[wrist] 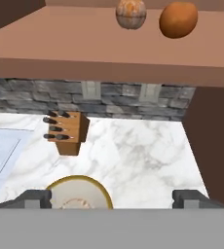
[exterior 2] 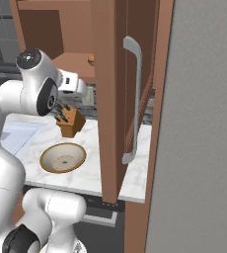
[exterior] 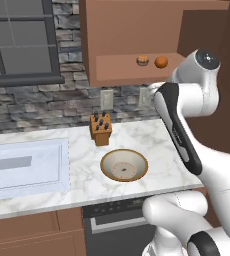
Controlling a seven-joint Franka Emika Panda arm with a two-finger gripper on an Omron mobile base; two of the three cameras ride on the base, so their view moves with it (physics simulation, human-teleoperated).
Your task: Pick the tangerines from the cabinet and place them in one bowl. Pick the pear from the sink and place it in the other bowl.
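Two tangerines lie on the shelf of the open cabinet (exterior: 132, 30): a duller one with a brownish top (exterior: 143, 60) (wrist: 131, 13) and a brighter orange one (exterior: 161, 62) (wrist: 178, 19) to its right. In the hand view my gripper (wrist: 113, 198) is open with its tips wide apart and nothing between them, below and in front of the shelf board (wrist: 84, 46). The tan-rimmed shallow bowl (exterior: 124, 165) (exterior 2: 62, 157) (wrist: 100, 192) sits empty on the marble counter under the hand. The pear and the other bowl are out of view.
A wooden knife block (exterior: 101, 129) (exterior 2: 70, 121) (wrist: 65, 132) stands behind the bowl by the stone wall. The sink (exterior: 27, 167) lies to the left. The open cabinet door (exterior 2: 110, 99) with its long handle (exterior 2: 133, 99) juts out on the right.
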